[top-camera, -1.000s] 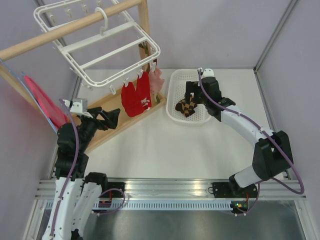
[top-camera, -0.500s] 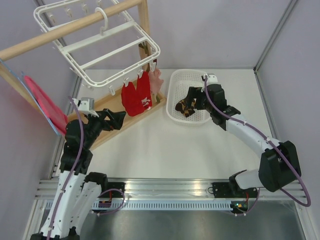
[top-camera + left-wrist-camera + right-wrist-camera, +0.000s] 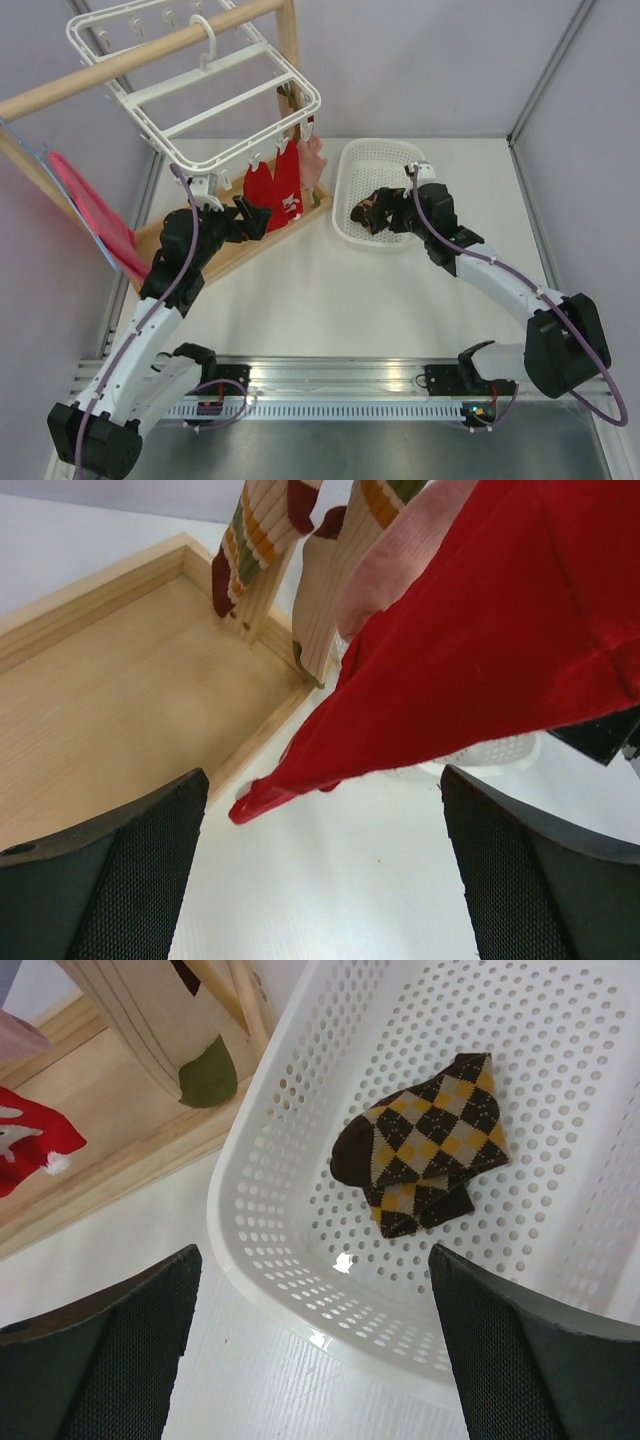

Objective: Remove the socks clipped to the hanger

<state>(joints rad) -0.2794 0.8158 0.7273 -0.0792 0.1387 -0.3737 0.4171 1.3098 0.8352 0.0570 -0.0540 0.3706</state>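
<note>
red fabric is filling your left wrist view: the red socks (image 3: 272, 192) are hanging clipped under the near edge of the hanger (image 3: 230, 85). the left gripper (image 3: 258, 217) is hovering just beside them, fingers spread wide and gripping nothing. the right gripper (image 3: 380, 209), off to the right of the hanger, is gaping empty above the checkered sock (image 3: 425, 1145) lying in the white basket (image 3: 262, 1260). if you are tugging sideways, you are risking swinging the whole hanger or catching both reds together. i am counting one checkered sock off the hanger, what look like two red ones, one pale pink sock (image 3: 316, 158) and two striped socks (image 3: 262, 530) hanging under it.
</note>
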